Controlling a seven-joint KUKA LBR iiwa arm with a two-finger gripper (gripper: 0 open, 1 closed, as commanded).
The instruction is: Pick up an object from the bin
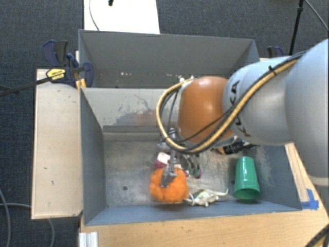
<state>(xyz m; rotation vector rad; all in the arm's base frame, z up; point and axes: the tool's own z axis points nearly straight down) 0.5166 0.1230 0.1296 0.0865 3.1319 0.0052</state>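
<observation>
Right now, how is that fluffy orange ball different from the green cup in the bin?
The fluffy orange ball is round and fuzzy; the green cup is smooth and tapered, wider at its near end. The ball sits right under the gripper, near the middle of the bin; the cup lies off to the right, apart from it. Both rest on the floor close to the near wall.

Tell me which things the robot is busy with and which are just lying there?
Busy with: tool; fuzzy orange ball right under it, in the grey bin.
Just lying about: green cup; small white toy; pink-and-white scrap.
</observation>
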